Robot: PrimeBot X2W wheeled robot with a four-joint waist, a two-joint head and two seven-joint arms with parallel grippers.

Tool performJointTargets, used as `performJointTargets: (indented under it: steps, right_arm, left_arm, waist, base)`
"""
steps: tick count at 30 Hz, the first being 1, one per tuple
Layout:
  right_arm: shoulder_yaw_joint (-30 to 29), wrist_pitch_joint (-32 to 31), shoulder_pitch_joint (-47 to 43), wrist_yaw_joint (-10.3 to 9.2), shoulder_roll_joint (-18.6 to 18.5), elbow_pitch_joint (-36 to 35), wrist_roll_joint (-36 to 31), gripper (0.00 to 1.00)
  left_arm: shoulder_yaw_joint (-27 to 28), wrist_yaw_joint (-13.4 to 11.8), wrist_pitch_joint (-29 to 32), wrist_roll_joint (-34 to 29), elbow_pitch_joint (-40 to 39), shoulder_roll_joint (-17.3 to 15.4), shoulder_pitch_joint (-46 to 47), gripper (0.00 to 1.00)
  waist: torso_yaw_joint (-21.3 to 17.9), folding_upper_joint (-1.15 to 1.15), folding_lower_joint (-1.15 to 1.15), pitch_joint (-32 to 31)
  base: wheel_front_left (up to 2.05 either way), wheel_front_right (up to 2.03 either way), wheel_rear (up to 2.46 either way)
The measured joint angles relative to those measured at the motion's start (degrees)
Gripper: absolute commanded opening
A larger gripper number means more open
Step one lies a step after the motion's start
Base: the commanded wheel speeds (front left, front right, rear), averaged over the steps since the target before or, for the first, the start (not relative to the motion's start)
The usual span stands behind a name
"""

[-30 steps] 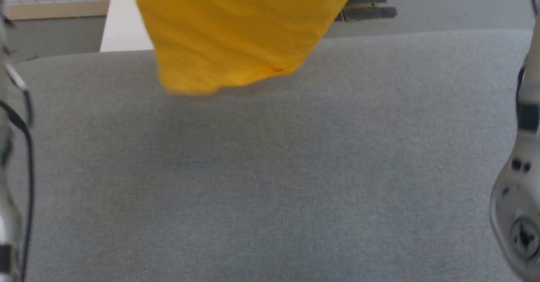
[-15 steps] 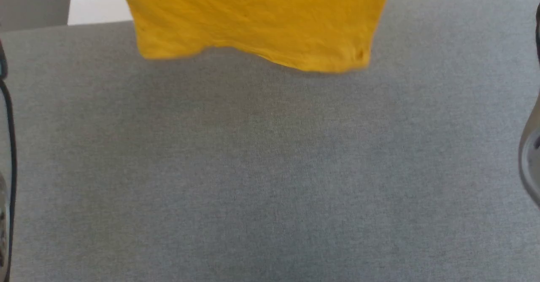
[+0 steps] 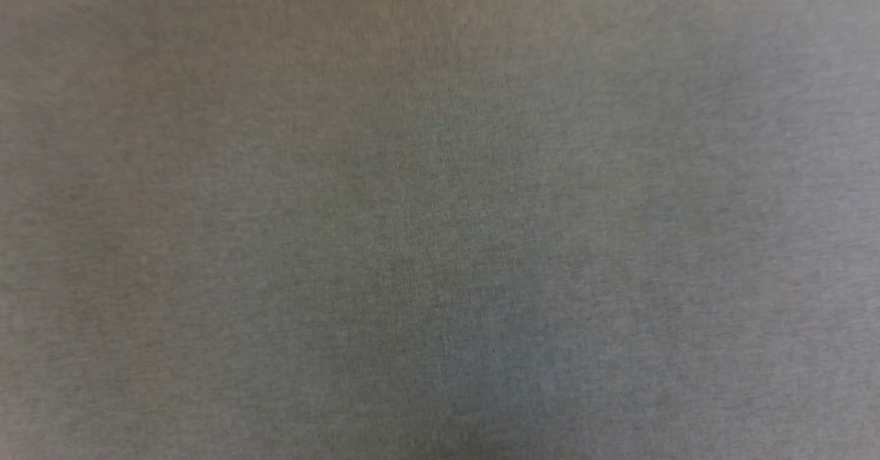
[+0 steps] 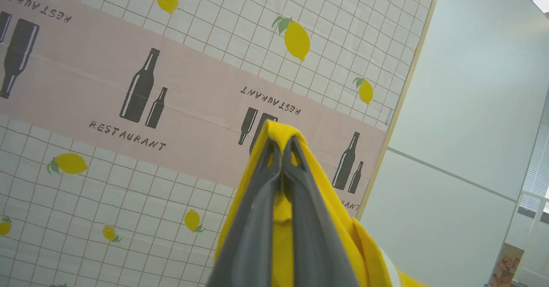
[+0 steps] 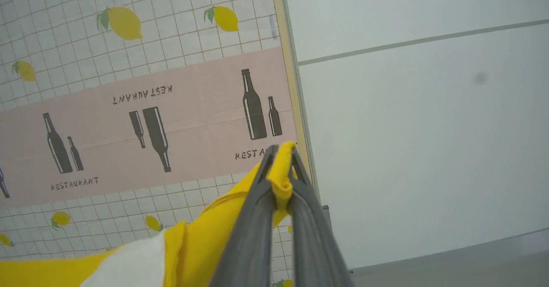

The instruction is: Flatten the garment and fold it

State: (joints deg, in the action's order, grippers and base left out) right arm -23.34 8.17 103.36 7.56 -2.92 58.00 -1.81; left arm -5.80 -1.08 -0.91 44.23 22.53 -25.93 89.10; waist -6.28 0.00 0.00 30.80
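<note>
**Both grippers pinch the mustard-yellow thin fabric garment [image 4: 339,218]**

Head view: a plain grey woven cloth surface [image 3: 440,212] spreads below.

Left wrist view: the left gripper [image 4: 282,143] has its two dark fingers closed on a fold of the garment, which drapes down either side of them, before a white gridded lemon-print backdrop [image 4: 107,184].

Right wrist view: the right gripper [image 5: 281,154] clamps another yellow fold at its tips. The fabric trails away to the near left, and a white patch [image 5: 128,261] shows there.

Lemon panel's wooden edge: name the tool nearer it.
Right. The right tool, shut on the garment, lines up almost on the edge; the left tool points at the pink band, well short.
</note>
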Motion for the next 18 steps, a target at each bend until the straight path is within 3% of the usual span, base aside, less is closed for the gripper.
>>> performJointTargets:
  steps: [8, 14, 18]
  right_arm:
    - [0.97, 2.44, -0.19, 0.0, 0.05, 4.71, -1.62, 0.0]
    - [3.31, 1.27, -3.98, 0.0, 0.12, 4.17, 0.08, 0.0]
    - [5.5, -0.96, -10.11, 0.0, 0.15, -0.67, 3.55, 0.0]
  left_arm:
    - [0.23, 6.16, -0.57, 2.94, 2.53, -1.31, -1.93, 0.0]
    - [-0.37, 7.75, 3.46, 8.03, -1.68, -4.78, -9.09, 0.0]
    - [0.16, 8.11, 6.9, 12.32, -7.55, -7.59, -18.11, 0.0]
  waist:
    - [0.77, 0.0, 0.01, 6.34]
    - [2.77, 0.0, 0.01, 6.74]
    - [3.54, 0.0, 0.0, 5.1]
  base:
    - [0.0, 0.0, 0.0]
    - [0.0, 0.0, 0.0]
    - [0.0, 0.0, 0.0]
